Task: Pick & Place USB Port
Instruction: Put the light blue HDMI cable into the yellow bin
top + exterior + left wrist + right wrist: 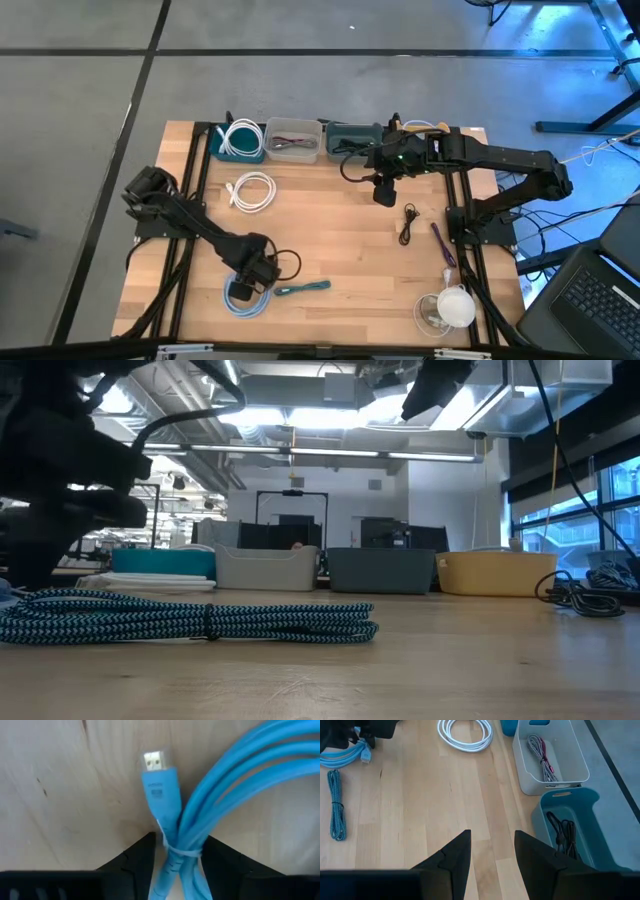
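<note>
Left end effector (pixel 177 857) low at the bench's (pixel 330 240) near edge, fingers parted astride the tied blue cable (pixel 175 827), right end effector (pixel 490 852) raised near the bins, fingers apart, empty.

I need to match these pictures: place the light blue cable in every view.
High view: light blue cable at the bottom left, under the left claw.
Low view: not identifiable.
Left wrist view: fills the centre, between the claw's fingers.
Right wrist view: top left corner.
Shared landmark: the teal braided cable lying beside it.
</note>
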